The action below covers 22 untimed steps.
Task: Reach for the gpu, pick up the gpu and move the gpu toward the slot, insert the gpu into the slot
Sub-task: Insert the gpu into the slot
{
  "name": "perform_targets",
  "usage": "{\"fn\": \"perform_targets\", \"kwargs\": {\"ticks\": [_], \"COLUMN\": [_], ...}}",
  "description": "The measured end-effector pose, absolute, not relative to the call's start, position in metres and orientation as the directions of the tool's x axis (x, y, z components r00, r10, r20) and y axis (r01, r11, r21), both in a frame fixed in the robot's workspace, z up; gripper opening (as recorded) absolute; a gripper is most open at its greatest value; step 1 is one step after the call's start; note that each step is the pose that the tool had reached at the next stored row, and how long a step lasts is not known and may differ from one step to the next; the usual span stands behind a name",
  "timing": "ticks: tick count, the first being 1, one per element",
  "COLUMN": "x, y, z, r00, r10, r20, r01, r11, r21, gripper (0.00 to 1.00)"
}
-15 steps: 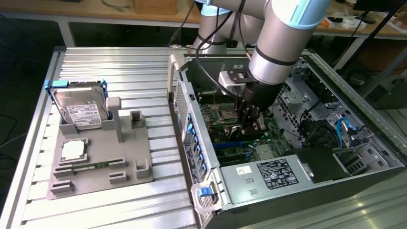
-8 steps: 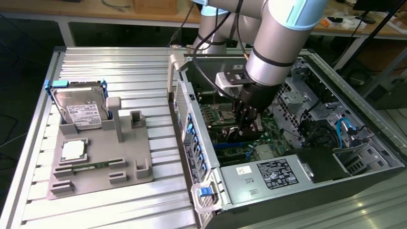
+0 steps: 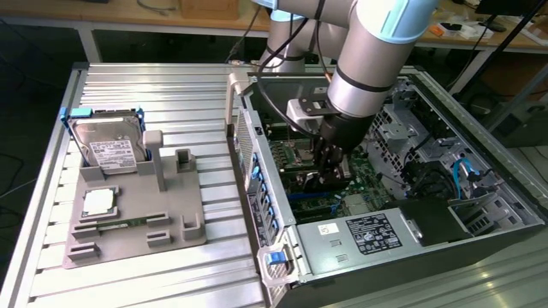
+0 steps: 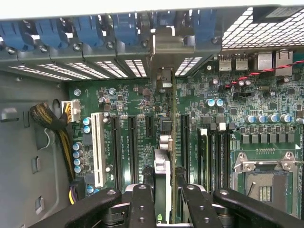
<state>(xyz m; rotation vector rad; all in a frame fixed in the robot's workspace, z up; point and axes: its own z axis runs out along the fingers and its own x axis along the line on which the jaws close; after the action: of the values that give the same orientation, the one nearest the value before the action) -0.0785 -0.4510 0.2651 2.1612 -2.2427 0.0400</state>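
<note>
My gripper [image 3: 330, 172] is deep inside the open computer case [image 3: 256, 154], low over the green motherboard [image 3: 355, 192]. In the wrist view the gpu [image 4: 169, 142] appears edge-on, a thin green board with its silver bracket [image 4: 164, 45] against the case's rear wall. The gripper [image 4: 166, 197] is shut on it, one black finger [image 4: 141, 204] on each side. The card stands upright in line with the black expansion slots [image 4: 131, 142], its lower edge down at the board between two of them. Whether it is fully seated I cannot tell.
A white slot [image 4: 98, 147], a yellow-black cable bundle [image 4: 52, 123] and the CPU socket [image 4: 263, 175] flank the card. Outside the case, a grey fixture [image 3: 171, 212] holds a silver hard drive [image 3: 107, 144], a chip [image 3: 99, 202] and a memory stick [image 3: 120, 224]. The power supply [image 3: 360, 234] sits at the case's near end.
</note>
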Motion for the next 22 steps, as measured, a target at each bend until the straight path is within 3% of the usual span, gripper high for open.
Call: {"fn": "perform_targets", "kwargs": {"ticks": [22], "x": [-0.0838], "y": [-0.451], "z": [0.2595], "r00": [-0.037], "r10": [-0.999], "r20": [0.034], "r01": [-0.999], "r11": [0.037], "r21": [0.0], "gripper": [0.27]}}
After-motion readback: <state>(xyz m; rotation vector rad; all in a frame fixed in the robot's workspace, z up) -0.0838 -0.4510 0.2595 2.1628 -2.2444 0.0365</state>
